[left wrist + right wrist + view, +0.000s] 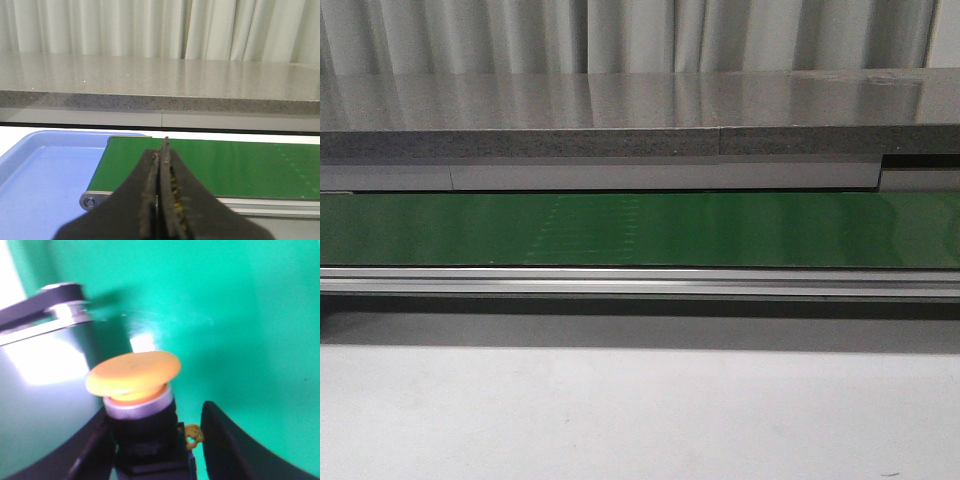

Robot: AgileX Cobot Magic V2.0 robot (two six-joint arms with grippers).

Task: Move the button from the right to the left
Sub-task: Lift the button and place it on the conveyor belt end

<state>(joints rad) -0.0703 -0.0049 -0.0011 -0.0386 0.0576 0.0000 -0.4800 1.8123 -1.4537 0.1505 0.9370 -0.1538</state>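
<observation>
The button has a round yellow-orange cap, a silver collar and a black boxy body. It shows only in the right wrist view, upright over the green belt near the belt's end roller. My right gripper is open around its body. One finger is against the body and the other finger stands apart from it with green showing between. My left gripper is shut and empty above the left end of the belt. The front view shows neither gripper and no button.
A blue tray lies beside the belt's left end. A silver rail runs along the belt's near side, with a grey stone counter and curtains behind. A white table surface lies in front.
</observation>
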